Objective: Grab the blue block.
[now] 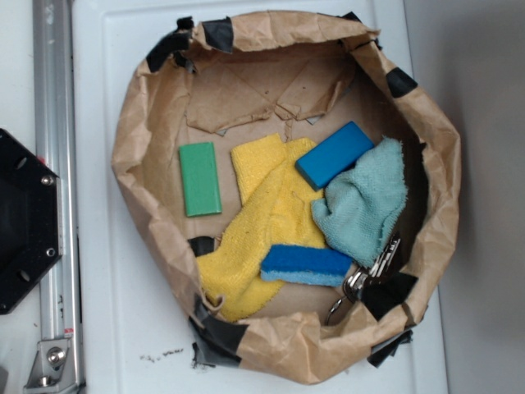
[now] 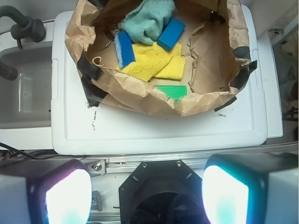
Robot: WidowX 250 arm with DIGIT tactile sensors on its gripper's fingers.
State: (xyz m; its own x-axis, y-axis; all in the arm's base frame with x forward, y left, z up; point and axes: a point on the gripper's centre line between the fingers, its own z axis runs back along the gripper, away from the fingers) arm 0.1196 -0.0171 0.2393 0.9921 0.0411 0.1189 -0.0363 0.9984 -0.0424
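Blue block [image 1: 334, 154] seemingly overlaps teal cloth [image 1: 365, 201].

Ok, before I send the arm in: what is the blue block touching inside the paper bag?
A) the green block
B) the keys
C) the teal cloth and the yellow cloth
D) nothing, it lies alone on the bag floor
C: the blue block lies with one end against the teal cloth and an edge on the yellow cloth, well apart from the green block.
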